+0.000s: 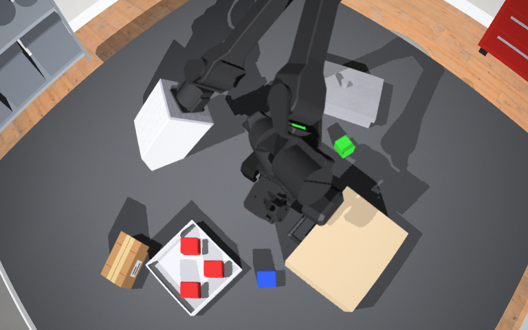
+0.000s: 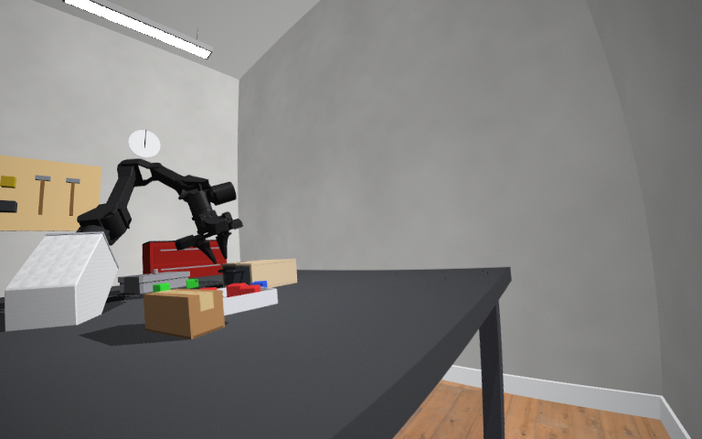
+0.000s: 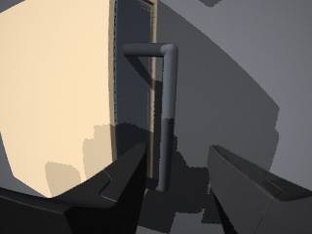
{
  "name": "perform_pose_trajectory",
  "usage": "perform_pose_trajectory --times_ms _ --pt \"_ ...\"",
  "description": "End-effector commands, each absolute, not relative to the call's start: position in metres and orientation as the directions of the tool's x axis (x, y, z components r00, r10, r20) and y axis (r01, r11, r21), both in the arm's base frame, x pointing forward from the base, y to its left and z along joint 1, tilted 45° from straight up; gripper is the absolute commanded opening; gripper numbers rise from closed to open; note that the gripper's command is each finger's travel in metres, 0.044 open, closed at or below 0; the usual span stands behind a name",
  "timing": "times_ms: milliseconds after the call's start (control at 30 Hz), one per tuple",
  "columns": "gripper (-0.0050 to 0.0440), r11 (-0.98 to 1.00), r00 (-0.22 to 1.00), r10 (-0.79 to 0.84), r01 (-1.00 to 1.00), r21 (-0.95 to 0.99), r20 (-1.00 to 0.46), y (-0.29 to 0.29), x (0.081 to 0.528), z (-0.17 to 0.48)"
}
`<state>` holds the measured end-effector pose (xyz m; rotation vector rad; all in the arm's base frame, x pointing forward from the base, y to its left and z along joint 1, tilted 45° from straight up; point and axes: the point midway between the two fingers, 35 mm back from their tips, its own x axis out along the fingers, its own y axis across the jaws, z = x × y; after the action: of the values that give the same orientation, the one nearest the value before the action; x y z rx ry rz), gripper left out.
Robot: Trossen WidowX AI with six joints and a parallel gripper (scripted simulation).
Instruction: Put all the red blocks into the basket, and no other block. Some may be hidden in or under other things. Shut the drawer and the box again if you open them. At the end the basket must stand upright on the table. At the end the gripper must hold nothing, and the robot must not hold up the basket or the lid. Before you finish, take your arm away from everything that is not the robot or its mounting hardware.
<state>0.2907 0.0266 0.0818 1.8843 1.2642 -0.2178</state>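
Three red blocks (image 1: 190, 245) (image 1: 213, 268) (image 1: 190, 289) (image 2: 240, 288) lie in the white basket (image 1: 170, 244) (image 2: 256, 301), which stands upright on the table. The tan drawer cabinet (image 1: 350, 252) (image 2: 271, 271) (image 3: 58, 78) stands to its right, and its dark drawer front sits flush in the frame. My gripper (image 2: 215, 252) (image 3: 177, 153) is open and hovers just above the grey drawer handle (image 3: 171, 85) without touching it. It holds nothing. A blue block (image 1: 266, 278) (image 2: 260, 283) lies between the basket and the cabinet. A green block (image 1: 344, 146) (image 2: 192, 283) lies behind the cabinet.
A grey box with a knobbed lid (image 1: 352, 99) stands at the back right. A big white block (image 1: 167, 124) (image 2: 61, 284) stands by the arm's base. A cardboard box (image 1: 124, 260) (image 2: 184, 310) sits left of the basket. A second green block (image 2: 161, 286) shows in the side view.
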Motion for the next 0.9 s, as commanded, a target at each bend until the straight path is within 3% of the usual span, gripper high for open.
perform_pose_trajectory --times_ms 0,200,233,533,767,867 --pt "0.0148 -0.141 0.483 0.684 0.823 0.550 -0.547 0.020 0.288 0.090" --pt "0.0148 -0.141 0.483 0.684 0.823 0.550 -0.547 0.016 0.285 0.093" --pt "0.0440 -0.087 0.469 0.693 0.808 0.583 -0.547 0.011 0.277 0.095" --pt "0.0440 0.421 0.374 0.652 0.545 0.726 -0.659 -0.012 0.253 0.090" --pt "0.0440 0.580 0.325 0.651 0.369 0.726 -0.685 -0.019 0.240 0.094" --pt "0.0440 0.672 0.281 0.658 0.198 0.713 -0.698 -0.025 0.226 0.099"
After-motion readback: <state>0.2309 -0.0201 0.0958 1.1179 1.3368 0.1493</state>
